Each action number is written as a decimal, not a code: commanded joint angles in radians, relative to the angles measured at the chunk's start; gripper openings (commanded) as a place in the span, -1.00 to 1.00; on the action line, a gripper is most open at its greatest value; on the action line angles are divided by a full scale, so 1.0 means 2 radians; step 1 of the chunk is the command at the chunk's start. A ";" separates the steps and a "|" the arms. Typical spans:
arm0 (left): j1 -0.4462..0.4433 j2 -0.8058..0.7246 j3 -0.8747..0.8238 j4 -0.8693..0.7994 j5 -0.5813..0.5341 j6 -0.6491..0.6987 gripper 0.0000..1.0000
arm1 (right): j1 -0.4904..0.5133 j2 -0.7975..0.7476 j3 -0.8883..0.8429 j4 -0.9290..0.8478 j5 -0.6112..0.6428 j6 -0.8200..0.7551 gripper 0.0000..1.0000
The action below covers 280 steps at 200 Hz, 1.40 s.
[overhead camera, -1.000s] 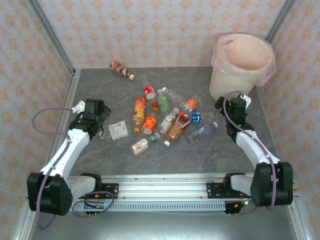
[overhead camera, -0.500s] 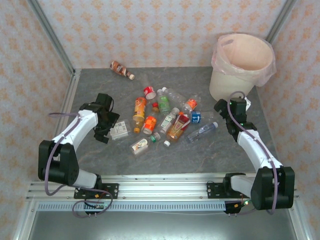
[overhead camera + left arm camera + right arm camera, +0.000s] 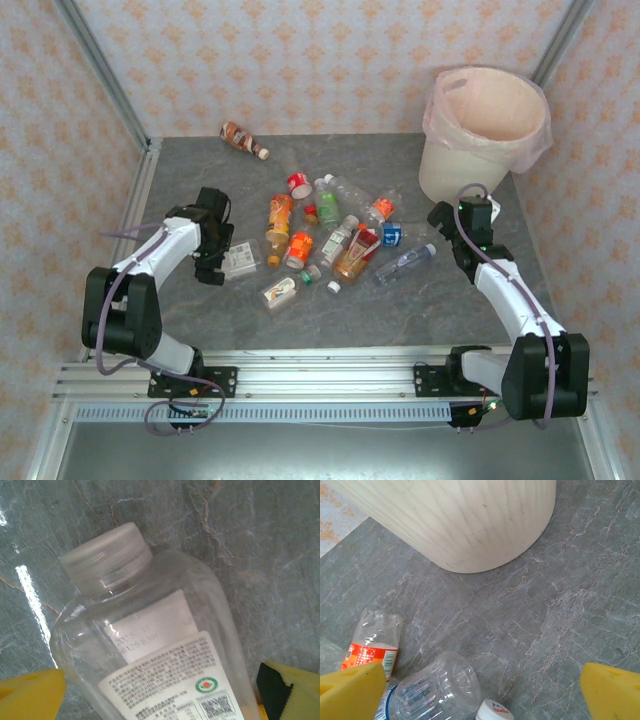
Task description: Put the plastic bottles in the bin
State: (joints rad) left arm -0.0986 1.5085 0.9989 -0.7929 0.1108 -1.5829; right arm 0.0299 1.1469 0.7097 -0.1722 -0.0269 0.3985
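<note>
**Fingers.** The left gripper [image 3: 221, 263] has its fingers spread to full width. In the left wrist view its yellow pads [image 3: 30, 695] sit on either side of a clear bottle [image 3: 150, 645] that lies flat on the table [image 3: 260, 540]. Whether the pads touch the bottle cannot be told. The right gripper [image 3: 441, 218] is also spread wide and holds nothing. Its pads [image 3: 612, 692] hang over bare table beside the foot of the bin [image 3: 470, 525].

**Labels.** The clear bottle has a ribbed white cap [image 3: 106, 555] and a white label [image 3: 175, 680] with fine print, a round green-and-red mark and a QR code. The print is too small to read. Near the right gripper lie a crushed bottle [image 3: 375, 645] with an orange-red label and a blue-labelled bottle [image 3: 435, 685].

**Orientation and location.** The clear bottle's long axis runs diagonally, with the cap pointing away from the fingers. The other bottles [image 3: 330, 240] lie on their sides in a heap at mid-table. A brown bottle [image 3: 243, 139] lies apart at the far left. The bin [image 3: 455, 170] stands upright in the far right corner.
</note>
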 commanded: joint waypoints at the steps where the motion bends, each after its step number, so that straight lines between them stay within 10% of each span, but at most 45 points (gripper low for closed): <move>1: -0.001 0.025 0.008 0.001 -0.036 -0.024 1.00 | 0.000 -0.007 -0.001 -0.012 0.005 -0.010 1.00; 93: 0.000 0.067 -0.013 0.053 -0.072 -0.031 0.72 | 0.000 0.014 -0.004 -0.020 -0.007 -0.020 0.98; 176: -0.002 -0.055 -0.020 0.079 -0.142 0.077 0.55 | 0.001 -0.007 0.010 -0.004 -0.087 -0.016 0.97; 280: -0.116 -0.079 0.073 0.285 -0.011 0.287 0.42 | 0.079 -0.029 0.019 0.141 -0.300 0.010 0.99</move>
State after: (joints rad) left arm -0.2878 1.3033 1.0775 -0.3767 -0.0113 -1.1110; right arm 0.1371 1.0679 0.7071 0.0040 -0.4881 0.3897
